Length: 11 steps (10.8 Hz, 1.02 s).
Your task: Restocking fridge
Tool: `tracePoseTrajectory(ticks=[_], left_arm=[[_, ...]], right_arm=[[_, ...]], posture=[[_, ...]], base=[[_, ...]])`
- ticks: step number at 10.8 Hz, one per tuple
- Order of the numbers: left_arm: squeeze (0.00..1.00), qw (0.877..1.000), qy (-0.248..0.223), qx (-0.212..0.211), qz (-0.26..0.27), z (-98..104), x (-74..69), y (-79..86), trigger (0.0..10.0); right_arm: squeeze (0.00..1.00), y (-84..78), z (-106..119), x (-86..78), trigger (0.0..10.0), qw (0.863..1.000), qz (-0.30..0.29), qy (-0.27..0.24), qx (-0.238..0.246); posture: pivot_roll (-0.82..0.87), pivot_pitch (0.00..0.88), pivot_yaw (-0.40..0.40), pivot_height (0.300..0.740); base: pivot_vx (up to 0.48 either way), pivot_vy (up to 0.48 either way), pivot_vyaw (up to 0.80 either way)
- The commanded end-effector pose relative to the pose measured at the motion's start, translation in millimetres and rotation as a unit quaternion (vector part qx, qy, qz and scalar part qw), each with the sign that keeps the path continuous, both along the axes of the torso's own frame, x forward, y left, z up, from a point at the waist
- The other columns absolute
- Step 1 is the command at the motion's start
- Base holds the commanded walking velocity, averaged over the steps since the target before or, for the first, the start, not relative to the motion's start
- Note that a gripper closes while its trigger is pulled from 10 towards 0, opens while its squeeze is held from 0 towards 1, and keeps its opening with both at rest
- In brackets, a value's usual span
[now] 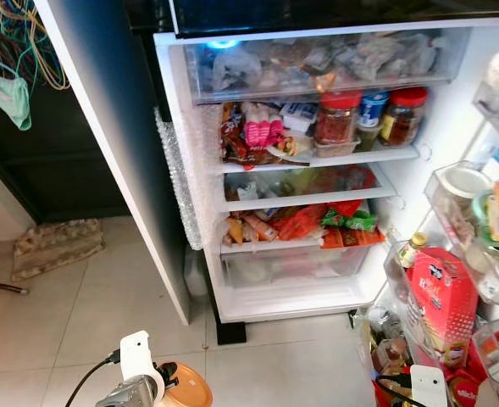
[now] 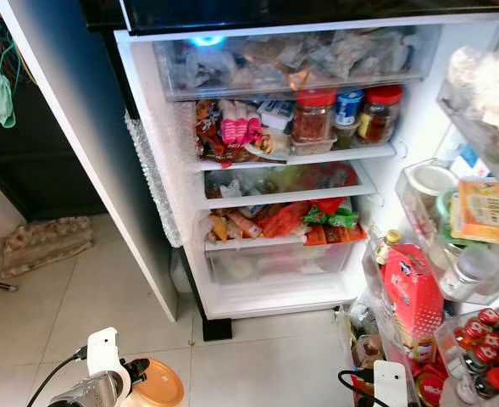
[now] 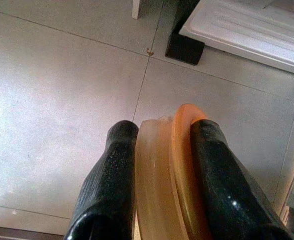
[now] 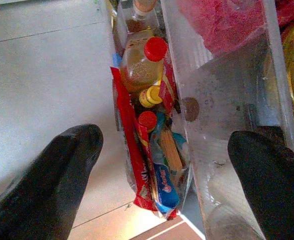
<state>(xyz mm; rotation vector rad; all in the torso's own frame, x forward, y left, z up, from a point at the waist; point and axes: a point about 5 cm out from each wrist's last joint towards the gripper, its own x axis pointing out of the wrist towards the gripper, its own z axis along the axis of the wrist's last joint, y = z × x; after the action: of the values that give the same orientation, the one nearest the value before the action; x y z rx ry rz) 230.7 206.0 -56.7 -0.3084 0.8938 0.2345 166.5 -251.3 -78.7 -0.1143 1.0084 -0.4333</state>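
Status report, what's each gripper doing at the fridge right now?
Left gripper shut on orange lidded container, low over floor. Right gripper open by door shelf. Fridge open, shelves crowded.

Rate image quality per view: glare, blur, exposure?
Left eye view: sharp; fridge interior bright, washed out toward the right door shelves. Left wrist view: floor glare at one edge; left gripper and its orange container soft, close up. Right wrist view: right gripper fingers blurred, bottles beyond sharper.
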Motion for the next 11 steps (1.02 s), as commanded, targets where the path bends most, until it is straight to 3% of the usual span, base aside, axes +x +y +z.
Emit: tracePoseTrajectory(ticks=[1,5,6,7,9,11], left_arm=[[0.0,1.0,0.0,0.005,0.004,1.1,0.4,4.2,10.0],[0.0,1.0,-0.001,0.003,0.006,1.1,0.4,4.1,10.0],[0.0,1.0,-0.001,0.003,0.006,1.1,0.5,4.1,10.0],[0.0,1.0,-0.001,0.003,0.006,1.1,0.4,4.4,10.0],[0.0,1.0,-0.001,0.002,0.006,1.2,0.5,4.6,10.0],[0.0,1.0,-0.001,0.003,0.006,1.3,0.5,5.0,10.0]], right_arm=[[0.0,-2.4,1.3,0.3,10.0,1.0,-0.008,-0.004,-0.016],[0.0,-3.7,2.1,-1.2,10.0,0.998,-0.038,-0.008,-0.041],[0.0,-35.2,4.5,-21.5,10.0,0.997,-0.052,-0.002,-0.049],[0.0,-51.8,8.8,-29.3,10.0,0.996,-0.071,-0.008,-0.059],[0.0,-65.4,13.6,-35.4,10.0,0.991,-0.099,-0.006,-0.09],[0.0,-68.1,14.0,-37.6,10.0,0.991,-0.099,-0.006,-0.089]], posture=[[0.06,0.0,-0.004,0.74],[0.06,0.0,-0.003,0.74],[0.06,0.0,-0.003,0.74],[0.06,0.0,0.0,0.74],[0.06,0.0,0.003,0.74],[0.06,0.0,0.004,0.74]], base=[[0.0,0.0,0.0],[0.0,0.0,0.0],[0.0,0.0,0.0],[0.0,0.0,0.0],[0.0,0.0,0.0],[0.0,0.0,0.0]])
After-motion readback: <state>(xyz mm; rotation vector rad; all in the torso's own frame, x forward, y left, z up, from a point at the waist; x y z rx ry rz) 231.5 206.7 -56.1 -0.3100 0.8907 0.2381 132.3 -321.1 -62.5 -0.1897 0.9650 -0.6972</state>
